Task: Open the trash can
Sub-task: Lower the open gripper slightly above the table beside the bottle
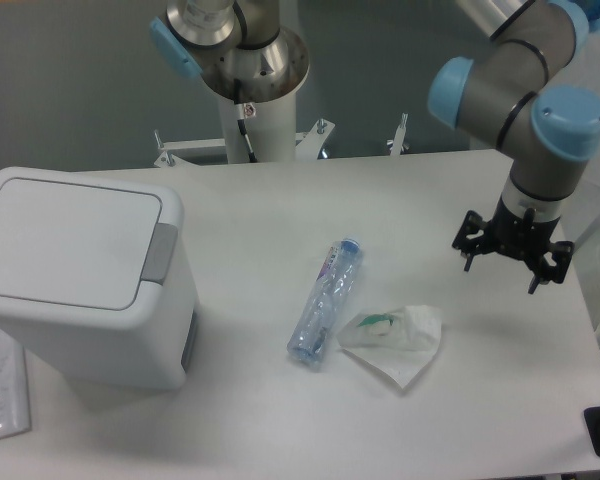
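Note:
The trash can (80,280) is a big white boxy bin at the left of the table, its flat lid down and a grey push tab (160,252) on the lid's right edge. My gripper (502,268) hangs over the right side of the table, far from the bin, pointing down. Its black fingers are spread apart and hold nothing.
A crushed clear plastic bottle (326,300) lies in the middle of the table. Beside it on the right is a crumpled white wrapper (395,335) with a green mark. A clear plastic bag (0,390) lies at the front left corner. A second arm's base (250,70) stands behind the table.

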{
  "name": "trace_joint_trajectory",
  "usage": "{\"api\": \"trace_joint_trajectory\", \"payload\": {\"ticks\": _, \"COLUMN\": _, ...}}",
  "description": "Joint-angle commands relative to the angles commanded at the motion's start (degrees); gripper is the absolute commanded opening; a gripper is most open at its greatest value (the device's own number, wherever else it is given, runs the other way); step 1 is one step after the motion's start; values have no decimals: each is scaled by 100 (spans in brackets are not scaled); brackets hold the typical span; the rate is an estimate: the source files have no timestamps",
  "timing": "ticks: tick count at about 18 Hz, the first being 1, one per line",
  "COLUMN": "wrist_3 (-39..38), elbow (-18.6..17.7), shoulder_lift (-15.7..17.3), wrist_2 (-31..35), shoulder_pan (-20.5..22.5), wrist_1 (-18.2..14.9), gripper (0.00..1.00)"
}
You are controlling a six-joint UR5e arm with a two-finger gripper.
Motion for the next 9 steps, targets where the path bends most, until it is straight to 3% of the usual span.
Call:
{"api": "trace_joint_trajectory", "payload": {"ticks": 5, "wrist_3": -820, "elbow": 246, "shoulder_lift": 44, "wrist_2": -651, "shoulder_pan": -237, "wrist_1": 62, "gripper": 100}}
{"api": "trace_joint_trajectory", "payload": {"ticks": 9, "wrist_3": -1119, "elbow": 247, "shoulder_lift": 518, "wrist_2": -1784, "shoulder_pan": -264, "wrist_1": 63, "gripper": 100}}
